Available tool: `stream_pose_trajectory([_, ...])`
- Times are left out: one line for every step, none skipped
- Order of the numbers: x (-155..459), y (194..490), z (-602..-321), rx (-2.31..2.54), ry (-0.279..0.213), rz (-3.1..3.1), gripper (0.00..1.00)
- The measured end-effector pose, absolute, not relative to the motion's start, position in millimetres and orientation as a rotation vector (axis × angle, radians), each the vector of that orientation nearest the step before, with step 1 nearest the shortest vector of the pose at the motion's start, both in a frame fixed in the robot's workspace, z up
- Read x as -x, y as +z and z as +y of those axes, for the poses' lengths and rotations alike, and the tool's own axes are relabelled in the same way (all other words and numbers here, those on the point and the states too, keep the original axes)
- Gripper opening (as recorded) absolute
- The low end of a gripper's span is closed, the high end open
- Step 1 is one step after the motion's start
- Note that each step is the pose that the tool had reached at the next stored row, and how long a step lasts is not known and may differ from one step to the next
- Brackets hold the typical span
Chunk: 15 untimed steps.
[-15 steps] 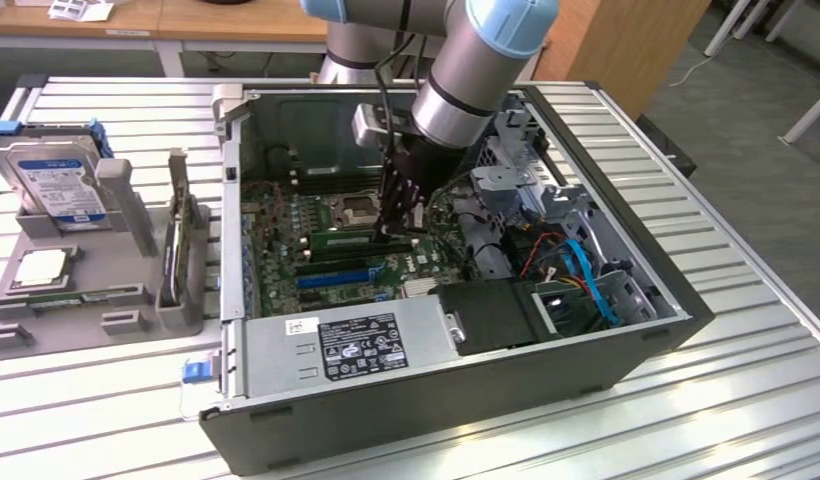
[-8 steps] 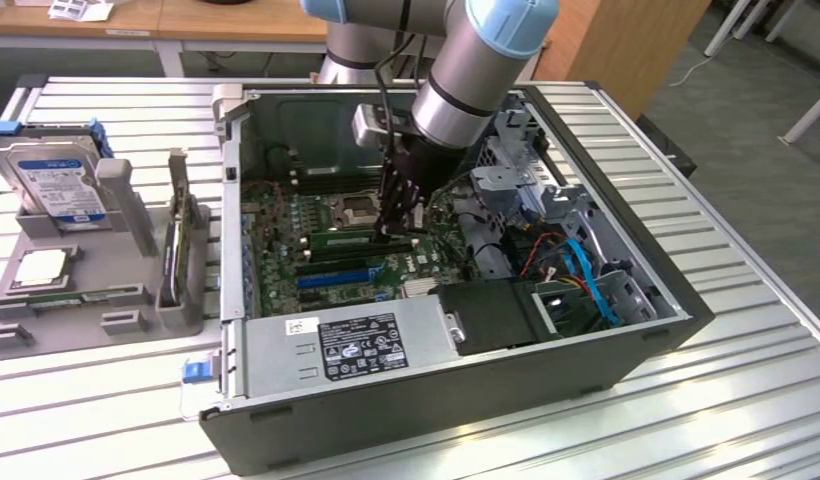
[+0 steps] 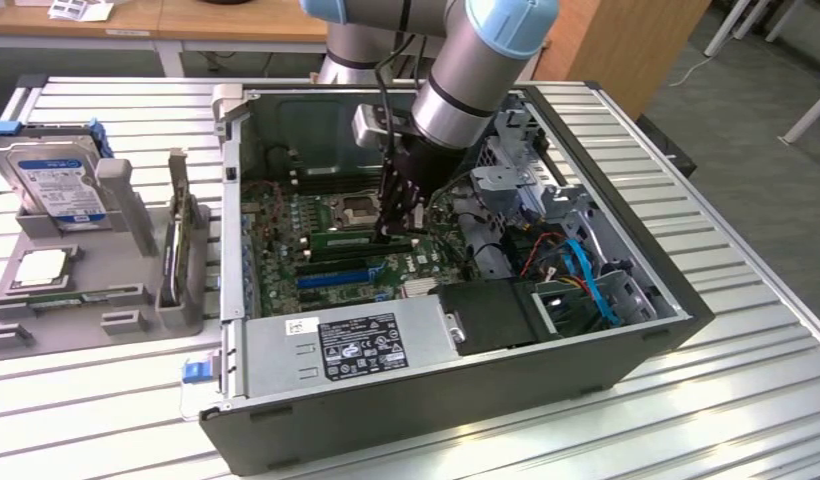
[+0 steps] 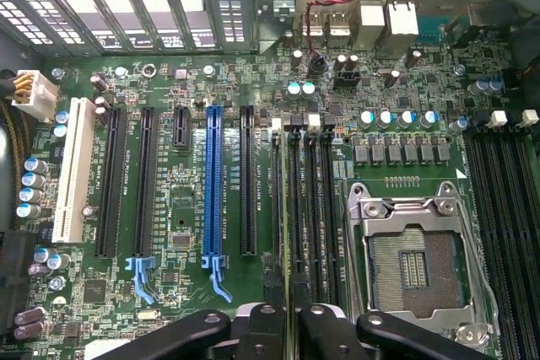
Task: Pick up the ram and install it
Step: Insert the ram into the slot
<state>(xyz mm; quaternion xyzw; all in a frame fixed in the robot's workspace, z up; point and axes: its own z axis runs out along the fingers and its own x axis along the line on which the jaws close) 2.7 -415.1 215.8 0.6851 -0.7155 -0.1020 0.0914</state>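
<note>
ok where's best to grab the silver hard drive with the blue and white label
Probably by its upper edge, pinching the flat faces, coming from above. The silver hard drive stands on edge in a grey plastic holder that covers its bottom, leaving the top free.

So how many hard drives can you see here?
1. The hard drive stands upright in a gray holder on the table, at the exterior view's left, outside the case. Others may be hidden inside the case.
</note>
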Motion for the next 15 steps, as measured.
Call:
stream_pose_trajectory([-2.8, 215.9, -415.2, -2.035, -0.303, -2.126, 0.14])
stream_pose_trajectory([-2.7, 215.9, -415.2, -2.035, -0.303, -2.126, 0.14])
stream_pose_trajectory([-2.8, 215.9, -415.3, -2.035, -0.303, -2.126, 0.14])
stream_pose_trajectory([-2.7, 215.9, -415.3, -2.035, -0.303, -2.126, 0.14])
stream_pose_trajectory([-2.8, 215.9, -415.3, -2.035, -0.303, -2.126, 0.14])
stream_pose_trajectory([-2.8, 215.9, -415.4, -2.035, -0.303, -2.126, 0.14])
stream_pose_trajectory([-2.7, 215.9, -415.7, -2.035, -0.303, -2.126, 0.14])
stream_pose_trajectory([-2.7, 215.9, -415.6, -2.035, -0.303, -2.126, 0.14])
stream_pose_trajectory([-2.7, 215.8, -415.6, -2.035, -0.303, -2.126, 0.14])
stream_pose_trajectory([-2.7, 215.8, -415.6, -2.035, -0.303, -2.126, 0.14])
stream_pose_trajectory([-2.8, 215.8, -415.6, -2.035, -0.303, -2.126, 0.14])
stream_pose_trajectory([-2.8, 215.8, -415.6, -2.035, -0.303, -2.126, 0.14])
stream_pose_trajectory([-2.8, 215.8, -415.6, -2.035, -0.303, -2.126, 0.14])
stream_pose_trajectory([-2.7, 215.5, -415.7, -2.035, -0.303, -2.126, 0.14])
stream_pose_trajectory([-2.8, 215.2, -415.7, -2.035, -0.303, -2.126, 0.14])
